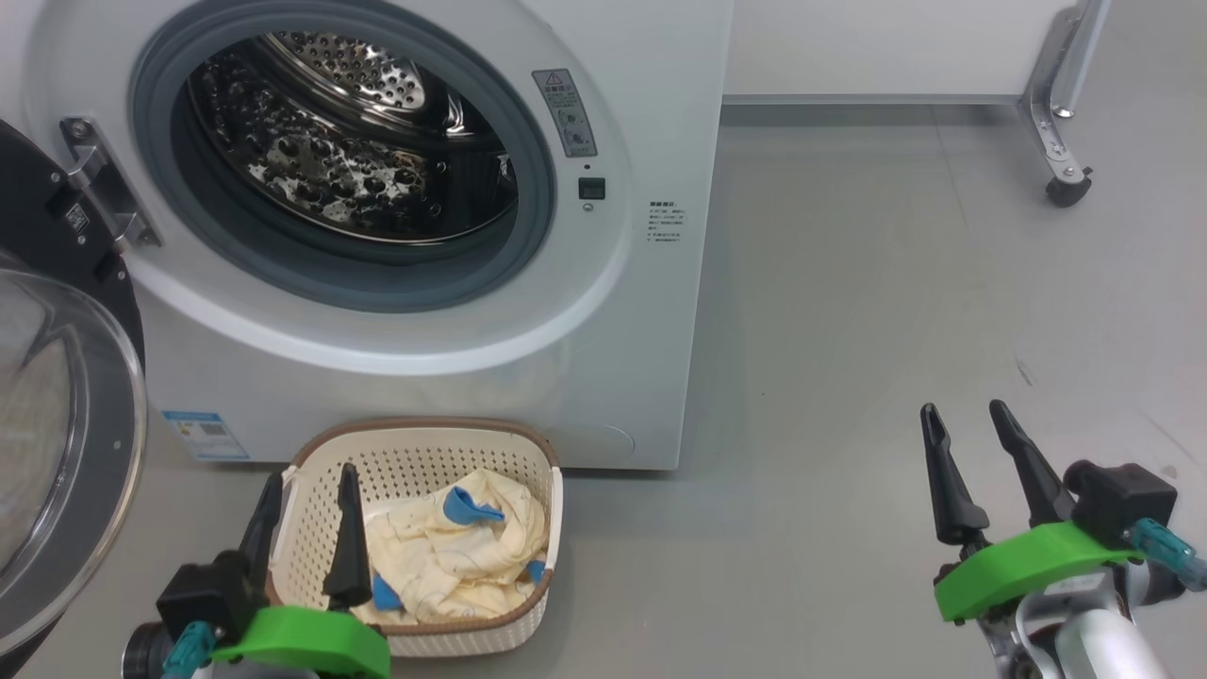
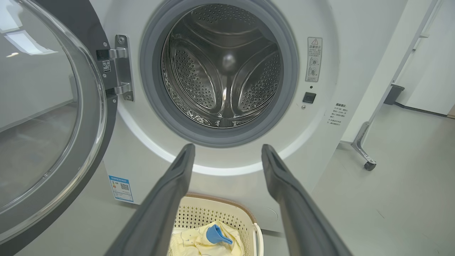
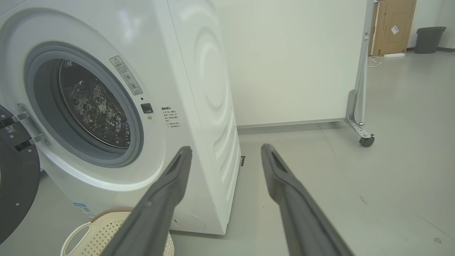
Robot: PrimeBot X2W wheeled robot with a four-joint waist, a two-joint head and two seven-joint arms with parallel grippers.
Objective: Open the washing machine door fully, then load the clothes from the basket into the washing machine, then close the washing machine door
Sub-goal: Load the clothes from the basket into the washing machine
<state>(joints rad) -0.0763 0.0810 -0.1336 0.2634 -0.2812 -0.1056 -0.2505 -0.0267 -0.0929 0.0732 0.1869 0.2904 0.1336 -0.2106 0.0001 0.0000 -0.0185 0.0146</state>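
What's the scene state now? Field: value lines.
door: round black-rimmed glass washing machine door, swung open at left
drum: steel perforated drum, no clothes visible
basket: cream perforated plastic basket, on grey floor before white front-loading washing machine
clothes: pale yellow fabric bundle, blue trim, in basket
left gripper: open, above basket's left side
right gripper: open, above floor

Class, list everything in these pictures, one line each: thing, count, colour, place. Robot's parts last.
washing machine: one, white, straight ahead
washing machine door: one, black rim, clear glass, swung open at left
basket: one, cream, brown rim, on floor before machine
clothes: one bundle, pale yellow, blue trim, in basket
sticker: one, blue, low on machine front
partition: one, white, on castors, right of machine
left claw: one, dark, open, at basket's near side
right claw: one, dark, open, above floor, right
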